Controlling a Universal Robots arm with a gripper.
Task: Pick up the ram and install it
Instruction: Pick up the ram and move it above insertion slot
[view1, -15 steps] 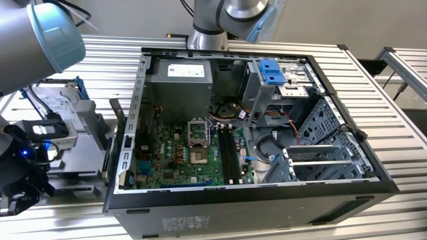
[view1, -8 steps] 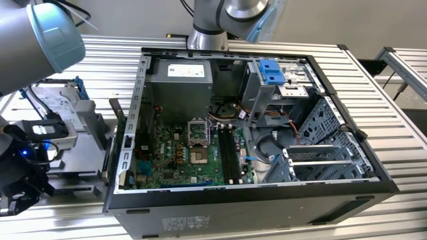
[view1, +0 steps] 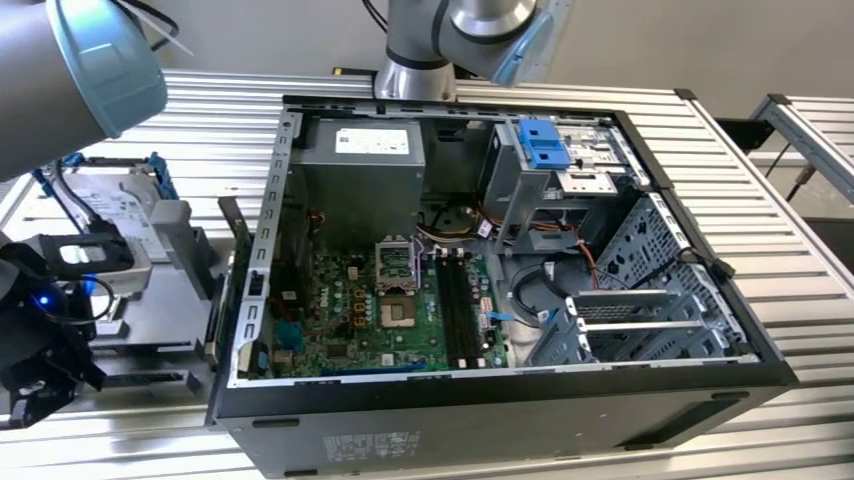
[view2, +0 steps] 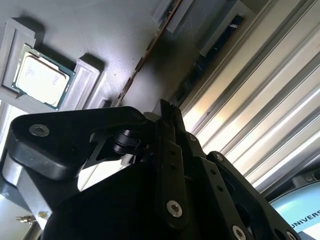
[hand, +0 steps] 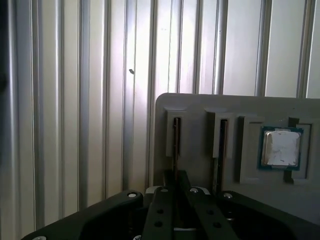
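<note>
Tool (hand: 176, 175) pinched shut on upper edge of ram (hand: 176, 142) in first wrist view, jaws a thin gap apart with stick between them. Ram upright on edge, seated in end slot of grey tray (hand: 200, 102). Second stick (hand: 222, 142) in next slot, just beside. Square silver chip (hand: 281, 147) in pocket past that. Tray lies on ribbed metal surface (hand: 75, 100). Exterior view: tray at 9 o'clock of open computer case (view1: 467, 410), apart from motherboard (view1: 387, 320); hard drive (view1: 114, 215) at tray's 12 o'clock.
</note>
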